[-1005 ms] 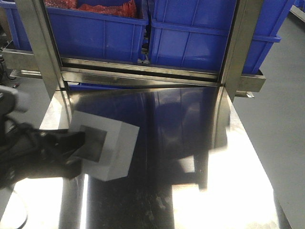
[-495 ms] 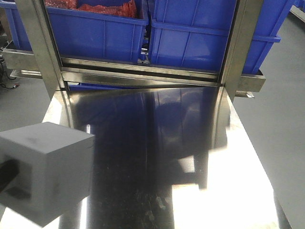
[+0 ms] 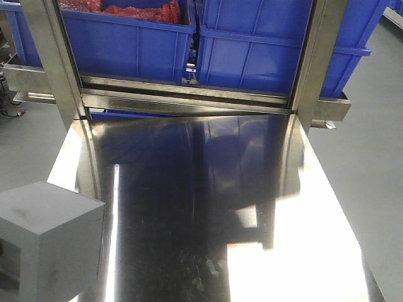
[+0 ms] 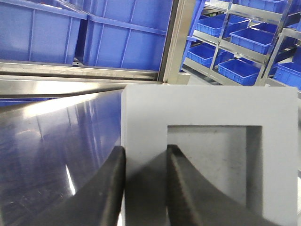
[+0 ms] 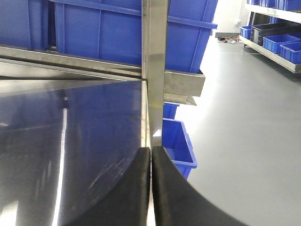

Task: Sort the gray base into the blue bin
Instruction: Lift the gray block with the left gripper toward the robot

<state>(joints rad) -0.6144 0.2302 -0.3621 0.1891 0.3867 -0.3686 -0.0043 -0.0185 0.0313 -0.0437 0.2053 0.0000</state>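
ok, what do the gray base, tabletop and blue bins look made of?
gray base: matte, uniform gray, no shine; likely foam or plastic, can't tell which.
tabletop: polished stainless steel by its mirror-like reflections.
blue bins: glossy moulded plastic, with ribbed walls.

In the front view the gray base [image 3: 47, 242] is cut off by the left and bottom edges, its recessed face only partly in sight. In the left wrist view its right and lower parts are lost past the frame — one recess wall is partly covered by the left gripper [image 4: 146, 149]. The blue bin [image 3: 264, 50] is cropped at the top.
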